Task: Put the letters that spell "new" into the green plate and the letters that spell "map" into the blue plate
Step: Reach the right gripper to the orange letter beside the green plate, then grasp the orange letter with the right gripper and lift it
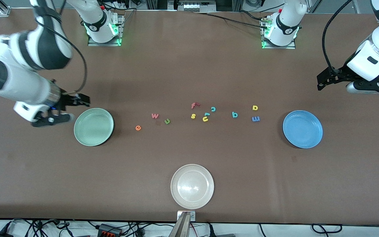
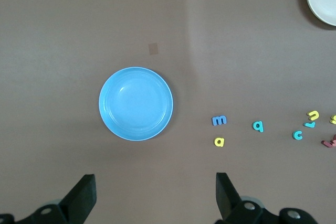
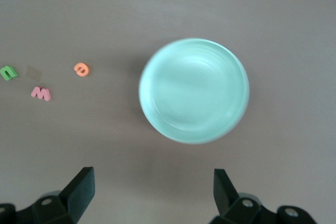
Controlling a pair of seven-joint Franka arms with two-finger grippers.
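On the brown table (image 1: 189,72), no foam letter has been plated; both wide-open grippers (image 2: 155,198) (image 3: 152,195) are poised by the pale mint-green plate (image 1: 93,126) and bright blue plate (image 1: 302,129). Next, the orange "e" (image 1: 138,128) must be grasped.

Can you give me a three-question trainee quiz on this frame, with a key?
1. True or false: the green plate already holds a letter.
2. Which of the "new" letters lies closest to the green plate: (a) orange e, (b) pink w, (c) green n?
3. What do the left gripper and right gripper hold?

Key: 1. False, it is empty, as is the blue plate. 2. (a). 3. Nothing; both are open, each above the table by its plate.
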